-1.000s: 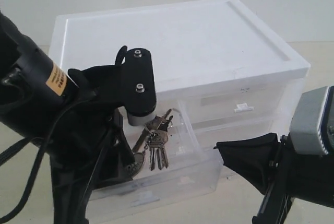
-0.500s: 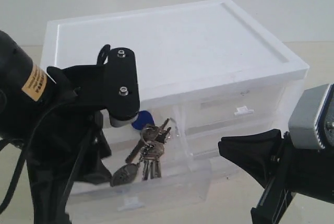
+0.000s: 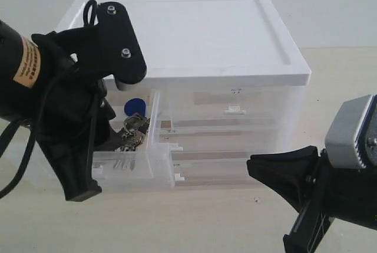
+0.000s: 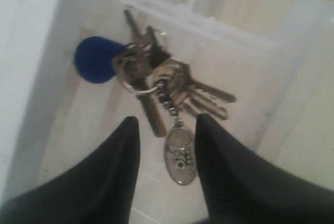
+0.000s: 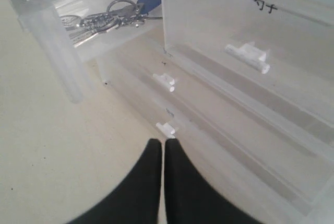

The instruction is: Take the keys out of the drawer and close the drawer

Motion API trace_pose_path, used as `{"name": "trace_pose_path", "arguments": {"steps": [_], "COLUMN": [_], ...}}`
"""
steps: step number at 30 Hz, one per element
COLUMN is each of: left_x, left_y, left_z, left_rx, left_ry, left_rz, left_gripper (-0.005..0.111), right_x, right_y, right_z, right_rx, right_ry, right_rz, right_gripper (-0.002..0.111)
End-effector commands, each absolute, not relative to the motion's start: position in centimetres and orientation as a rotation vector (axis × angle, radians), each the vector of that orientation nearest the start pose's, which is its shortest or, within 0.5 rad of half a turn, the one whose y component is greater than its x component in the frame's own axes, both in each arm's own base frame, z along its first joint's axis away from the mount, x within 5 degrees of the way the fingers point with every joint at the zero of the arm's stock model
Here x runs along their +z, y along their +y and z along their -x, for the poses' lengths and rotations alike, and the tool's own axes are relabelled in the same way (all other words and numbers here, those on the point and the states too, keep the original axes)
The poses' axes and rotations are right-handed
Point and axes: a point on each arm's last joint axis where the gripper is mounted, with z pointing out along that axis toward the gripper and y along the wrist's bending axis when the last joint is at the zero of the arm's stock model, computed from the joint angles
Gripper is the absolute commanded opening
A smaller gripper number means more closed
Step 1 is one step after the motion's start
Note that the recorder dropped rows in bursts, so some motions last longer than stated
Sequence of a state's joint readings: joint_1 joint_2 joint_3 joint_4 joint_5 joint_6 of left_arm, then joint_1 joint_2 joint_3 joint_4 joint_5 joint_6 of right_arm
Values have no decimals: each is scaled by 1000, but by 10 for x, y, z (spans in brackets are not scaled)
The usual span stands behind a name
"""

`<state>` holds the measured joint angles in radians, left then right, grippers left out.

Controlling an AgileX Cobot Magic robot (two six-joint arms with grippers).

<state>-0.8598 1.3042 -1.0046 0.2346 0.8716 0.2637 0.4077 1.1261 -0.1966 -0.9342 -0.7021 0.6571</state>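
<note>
The keys lie on the floor of the pulled-out translucent drawer, with the blue fob at one end and the oval metal tag at the other. My left gripper hangs open just above them; the tag lies between its black fingers and nothing is gripped. In the exterior view the keys and fob show behind the drawer's front wall. My right gripper is shut and empty, low in front of the cabinet, and the keys lie far beyond it.
The white-topped cabinet stands on a beige table. Beside the open drawer is a closed half-width drawer, with full-width drawers beneath. Small white tab handles stick out near my right fingertips.
In the exterior view the cabinet now appears more head-on, with the drawer sticking out to the left. My left arm sits higher and further left. The keys still lie in the drawer.
</note>
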Motion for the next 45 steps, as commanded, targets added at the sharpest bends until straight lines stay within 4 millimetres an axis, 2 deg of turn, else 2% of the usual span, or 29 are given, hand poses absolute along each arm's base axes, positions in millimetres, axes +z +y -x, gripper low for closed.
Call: {"name": "trace_pose_path", "arguments": {"steps": [1,3,5,6,8,9,11,13,16,19,22,26,28,29,31,37,45], "left_x": [296,297,313,332,349,355,352,339,311,292,294,290,286,283,280,282,295], "left_y": [-186,-185,-180,-175,-169,-162,-156,-153,-149,-147,-151,-150,-150,-150,-150,-149,-136], "left_z": [-175,-175,-172,-164,-149,-136,-124,-119,-125,-133,-135,-138,-140,-140,-141,-141,-128], "left_rx": [-6,14,2,-38,-121,-159,-189,-200,-71,53,40,70,93,96,102,121,100], "left_ry": [2164,2140,2092,2023,1929,1852,1791,1788,1789,1693,1638,1674,1698,1719,1734,1717,1715], "left_rz": [-1468,-1499,-1480,-1481,-1533,-1623,-1747,-1842,-1891,-1876,-1812,-1812,-1839,-1860,-1881,-1881,-1848], "left_gripper": [54,54,54,54,54,54,54,54,54,54,54,52,44,34,25,5,5], "right_x": [194,194,194,194,194,194,194,193,193,193,193,193,193,193,193,193,194], "right_y": [110,110,110,110,110,110,110,110,110,110,110,110,110,110,110,110,110], "right_z": [-138,-138,-138,-138,-138,-138,-138,-138,-138,-138,-138,-138,-138,-138,-138,-138,-138], "right_rx": [693,691,690,690,692,692,692,694,694,694,694,694,694,694,695,695,700], "right_ry": [1748,1754,1757,1757,1758,1758,1759,1761,1761,1761,1761,1761,1761,1760,1761,1761,1756], "right_rz": [875,873,871,871,869,869,868,867,867,867,867,867,867,869,870,870,871], "right_gripper": [0,0,0,0,0,0,0,0,0,0,0,0,0,0,0,0,0]}}
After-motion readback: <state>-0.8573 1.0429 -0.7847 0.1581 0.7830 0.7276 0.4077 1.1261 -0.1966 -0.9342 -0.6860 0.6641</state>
